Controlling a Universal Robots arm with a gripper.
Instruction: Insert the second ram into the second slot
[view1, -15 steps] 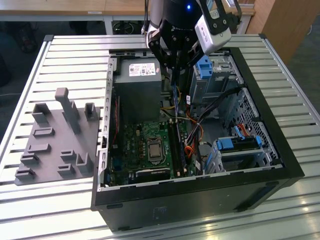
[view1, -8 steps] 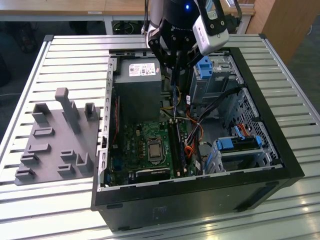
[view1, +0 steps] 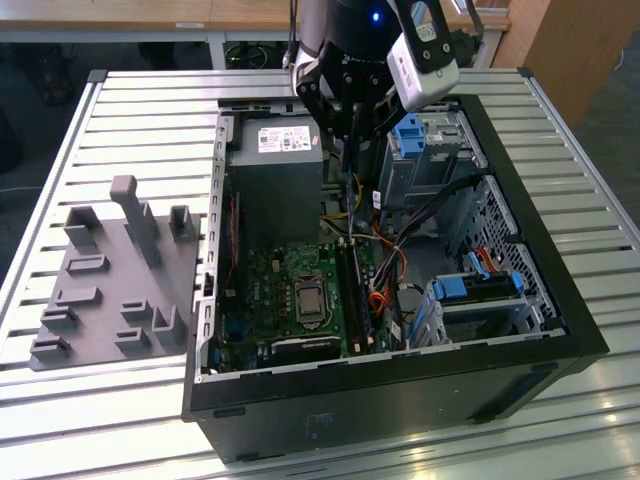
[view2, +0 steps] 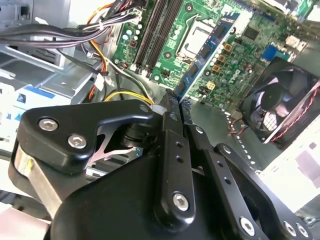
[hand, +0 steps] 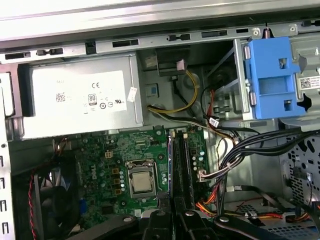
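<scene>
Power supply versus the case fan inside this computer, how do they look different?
The power supply is a grey metal box; the case fan is round and black. The power supply carries a white label; the case fan has a red wire across it. Both sit beside the motherboard.

Exterior view: arm above the tool (view1: 346, 155) cut off by the top edge. The second ram (view1: 347, 205) hangs edge-on, a thin sliver; label too small to tell. First wrist view: memory slots (hand: 181, 165) partly hidden behind the tool's fingers (hand: 159, 225).
</scene>
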